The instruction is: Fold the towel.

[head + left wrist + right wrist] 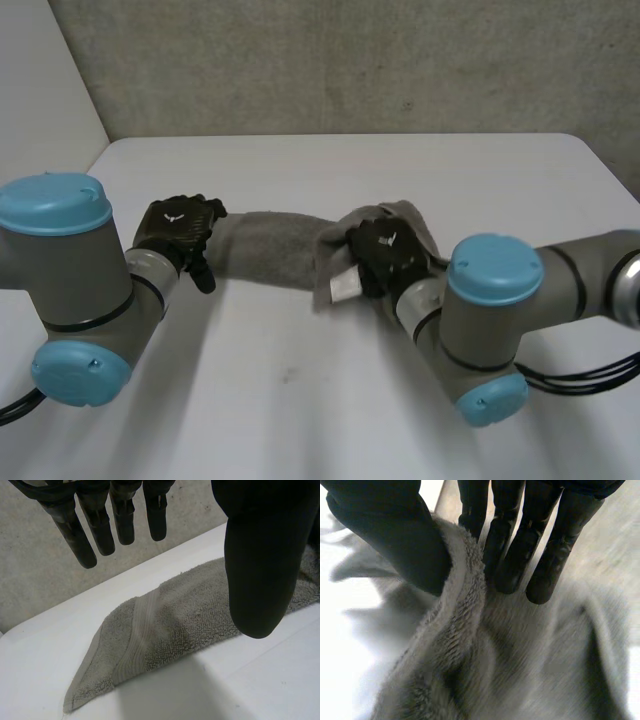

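Head view showed the grey towel (265,250) bunched into a long strip across the middle of the white desk (300,400), its right end rumpled. My right hand (388,255) sat on that end, fingers (502,545) and thumb pinching a raised fold. My left hand (180,232) hovered at the other end, fingers (102,525) straight and spread, holding nothing.
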Tool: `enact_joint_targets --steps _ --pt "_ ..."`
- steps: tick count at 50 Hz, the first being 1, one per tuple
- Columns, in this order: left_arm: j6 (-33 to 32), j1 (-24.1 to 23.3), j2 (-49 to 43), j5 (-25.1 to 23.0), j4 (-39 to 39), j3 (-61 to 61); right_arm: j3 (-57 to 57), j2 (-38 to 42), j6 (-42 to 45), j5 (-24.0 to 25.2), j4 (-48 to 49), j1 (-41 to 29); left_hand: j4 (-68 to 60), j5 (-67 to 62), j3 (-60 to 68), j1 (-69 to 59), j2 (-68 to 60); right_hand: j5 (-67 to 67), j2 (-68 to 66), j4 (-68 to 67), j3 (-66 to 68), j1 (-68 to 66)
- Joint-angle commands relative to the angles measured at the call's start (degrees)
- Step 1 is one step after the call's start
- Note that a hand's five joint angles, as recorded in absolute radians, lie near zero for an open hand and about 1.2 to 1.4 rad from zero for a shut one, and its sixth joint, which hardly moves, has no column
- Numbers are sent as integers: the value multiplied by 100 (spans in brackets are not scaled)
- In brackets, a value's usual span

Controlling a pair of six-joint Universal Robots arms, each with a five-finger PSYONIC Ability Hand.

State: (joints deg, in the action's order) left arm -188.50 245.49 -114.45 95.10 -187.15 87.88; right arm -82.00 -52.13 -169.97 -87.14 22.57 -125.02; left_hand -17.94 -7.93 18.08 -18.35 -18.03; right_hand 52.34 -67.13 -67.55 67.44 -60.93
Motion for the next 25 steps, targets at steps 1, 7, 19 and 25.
enact_joint_targets --steps 1,7,19,25 --pt "7 -10 19 0 -111 18 17 -1282 -28 -14 248 189 -69 -70 55 -27 -59 1766 -1287 -1245 1256 -1907" --pt "42 -53 36 0 -199 53 299 -2222 -28 215 -25 479 -69 -70 55 -27 -59 1766 -1287 -1245 1256 -1907" --pt "832 -247 37 -88 -313 45 1081 -3109 -431 346 -1202 584 553 553 -567 595 563 1766 -1287 -1245 1256 -1907" --pt "1017 -352 -51 -563 -269 62 1090 -3471 -511 347 -1211 778 604 603 -618 646 614 1766 -1287 -1245 1256 -1907"
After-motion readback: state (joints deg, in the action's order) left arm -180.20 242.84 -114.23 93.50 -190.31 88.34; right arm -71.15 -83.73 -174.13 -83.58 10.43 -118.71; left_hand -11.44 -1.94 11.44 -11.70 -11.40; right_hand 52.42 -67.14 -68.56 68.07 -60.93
